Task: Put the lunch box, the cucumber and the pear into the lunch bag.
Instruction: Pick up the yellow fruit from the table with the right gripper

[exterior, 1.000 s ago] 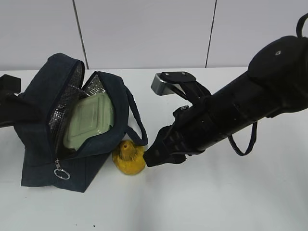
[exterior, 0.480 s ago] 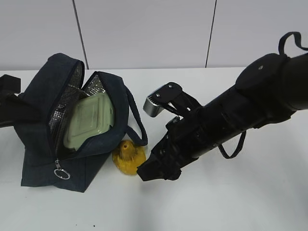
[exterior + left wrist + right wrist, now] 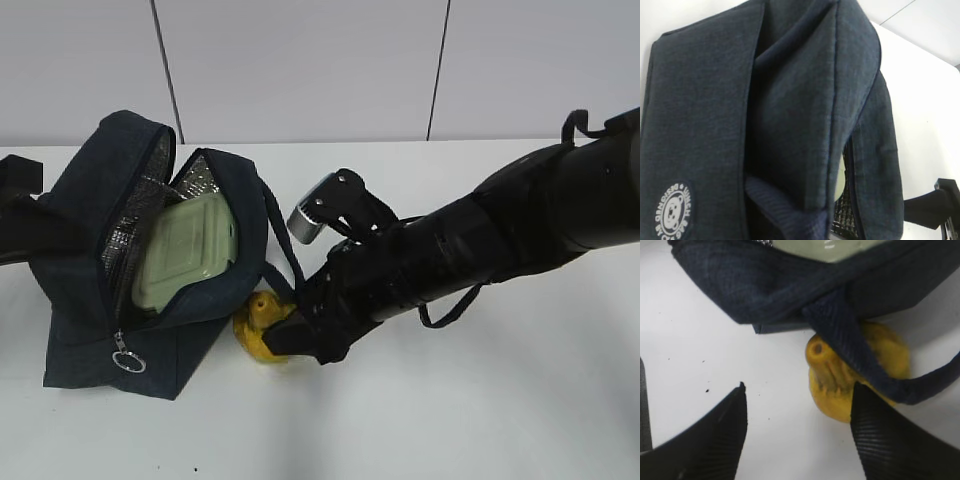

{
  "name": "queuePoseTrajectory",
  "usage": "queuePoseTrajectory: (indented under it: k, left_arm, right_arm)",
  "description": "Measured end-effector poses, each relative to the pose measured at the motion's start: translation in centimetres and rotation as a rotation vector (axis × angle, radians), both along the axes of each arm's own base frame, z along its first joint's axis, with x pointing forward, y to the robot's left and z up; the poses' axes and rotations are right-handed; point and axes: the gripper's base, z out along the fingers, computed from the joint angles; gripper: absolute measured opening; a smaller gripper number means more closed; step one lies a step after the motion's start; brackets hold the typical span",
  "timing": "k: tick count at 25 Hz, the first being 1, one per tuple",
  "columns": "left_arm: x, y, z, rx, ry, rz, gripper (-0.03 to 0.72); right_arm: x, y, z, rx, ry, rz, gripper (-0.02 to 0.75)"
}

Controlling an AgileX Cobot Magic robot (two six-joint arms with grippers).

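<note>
The navy lunch bag (image 3: 80, 300) lies open at the left and shows its silver lining. The sage-green lunch box (image 3: 185, 262) sits inside it. The yellow pear (image 3: 256, 320) lies on the table against the bag's front, under the bag's handle strap (image 3: 850, 340). My right gripper (image 3: 282, 340) is open and down at the pear (image 3: 832, 380). Its right finger (image 3: 890, 440) is against the pear's side and its left finger (image 3: 705, 440) is apart over bare table. The left arm (image 3: 20, 225) is behind the bag, its jaws hidden by fabric (image 3: 715, 125). The cucumber is out of view.
A white table (image 3: 450, 420) meets a grey panelled wall at the back. The bag's zipper ring pull (image 3: 128, 360) hangs at its front corner. The right arm crosses the table's middle from the right.
My right arm has swung left and down. Its open gripper has gone from beside the pear to right at it, now covering part of it in the exterior view.
</note>
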Motion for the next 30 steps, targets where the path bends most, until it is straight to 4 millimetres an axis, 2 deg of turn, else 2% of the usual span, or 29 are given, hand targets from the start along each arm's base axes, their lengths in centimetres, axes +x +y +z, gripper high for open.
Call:
queuePoseTrajectory:
  k: [16,30]
  left_arm:
    - [0.0,0.0,0.0,0.000,0.000,0.000,-0.019]
    - [0.0,0.0,0.0,0.000,-0.001,0.001,-0.019]
  right_arm:
    - [1.0,0.3,0.7,0.063,-0.156,-0.014,0.505]
    - [-0.5,-0.1,0.4,-0.038,-0.071,0.114,0.505]
